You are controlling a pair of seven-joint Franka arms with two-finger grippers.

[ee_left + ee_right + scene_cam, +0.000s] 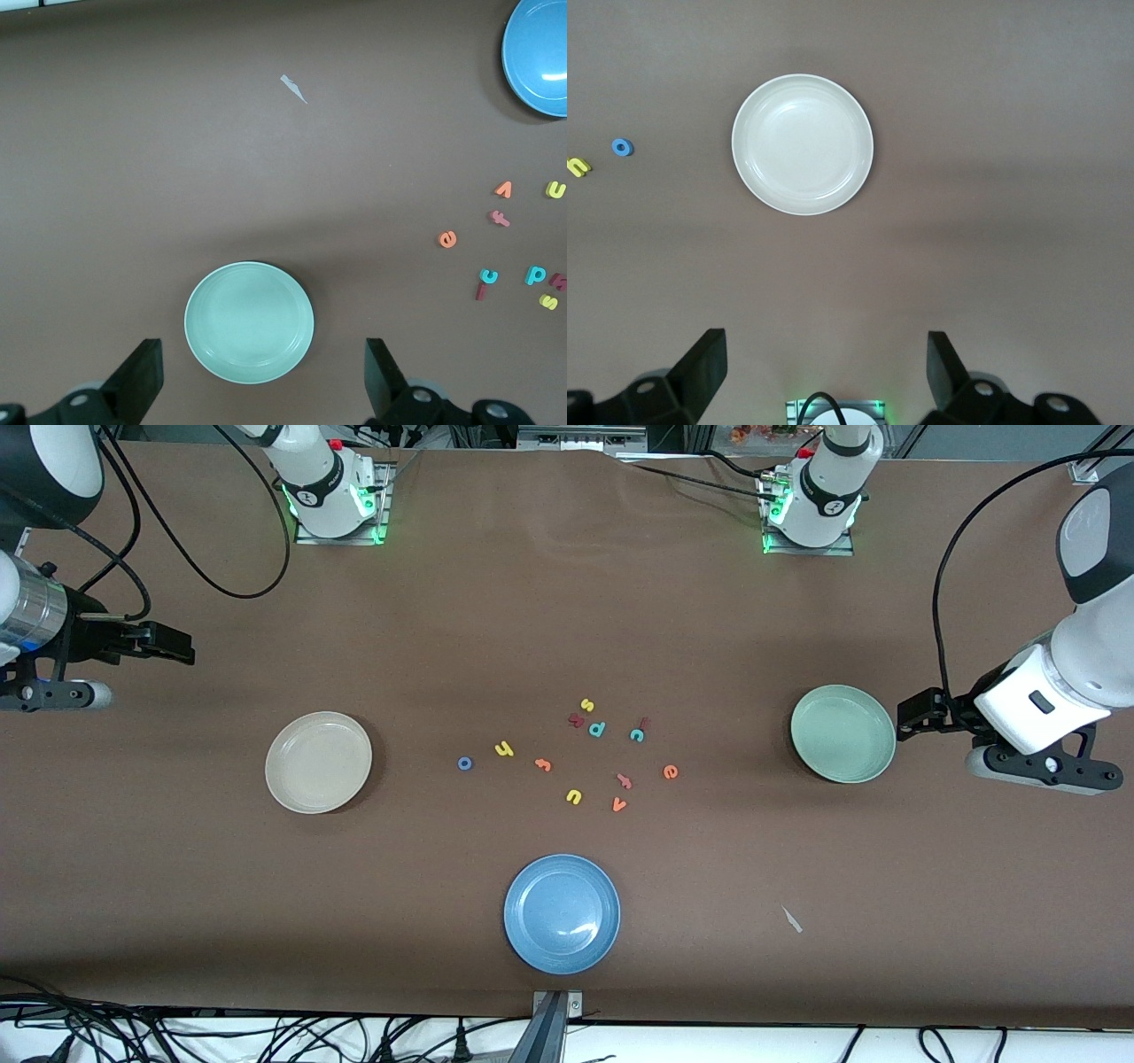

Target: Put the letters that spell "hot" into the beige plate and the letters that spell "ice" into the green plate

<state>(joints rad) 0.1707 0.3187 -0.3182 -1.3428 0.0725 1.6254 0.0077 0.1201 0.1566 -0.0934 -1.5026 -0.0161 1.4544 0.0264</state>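
The beige plate (318, 762) (803, 143) and the green plate (842, 732) (249, 321) lie bare, one toward each arm's end. Between them the letters are scattered: blue o (464, 763) (622, 147), yellow h (504, 748) (578, 166), orange hooked t (543, 763), teal c (636, 734) (488, 276), dark red i (645, 724) (481, 290), orange e (670, 771) (447, 238). My left gripper (912, 713) (263, 381) hangs open over the table beside the green plate. My right gripper (173, 646) (824, 376) hangs open over the table's right-arm end.
A blue plate (562, 913) (539, 53) lies nearest the front camera. Other letters sit among the cluster: yellow s (586, 705), yellow u (573, 796), teal p (597, 729), red k (576, 720), orange v (618, 804), a salmon letter (625, 781). A white scrap (792, 919) lies apart.
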